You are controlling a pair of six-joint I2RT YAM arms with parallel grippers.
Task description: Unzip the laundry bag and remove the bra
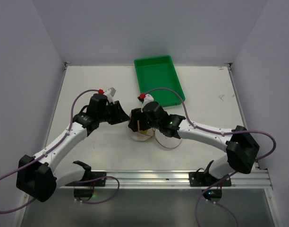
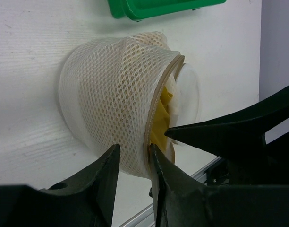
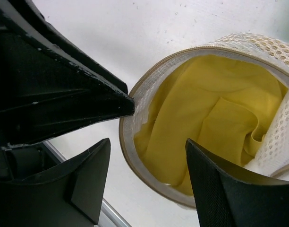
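Hold firm with the left gripper [image 2: 132, 152], pinched nearly closed on the mesh wall of the laundry bag [image 2: 106, 94], mid-worktop toward the near edge. Sink the wide-open, empty right gripper [image 3: 147, 144] past the unzipped rim, close on the yellow bra [image 3: 215, 94] alone, avoid snagging mesh.

The laundry bag [image 2: 111, 94] stands upright near the middle of the table [image 1: 88, 85] — a white, see-through mesh drum, its wall a little dented and creased. It is unzipped: the tan-edged round mouth gapes upward, and the round flap lid [image 1: 169, 141] hangs open beside it, flat against the tabletop. Inside sits the bra [image 3: 201, 123] — soft yellow fabric, folded and crumpled, filling most of the opening and pressed against the mesh wall, with none of it past the rim.
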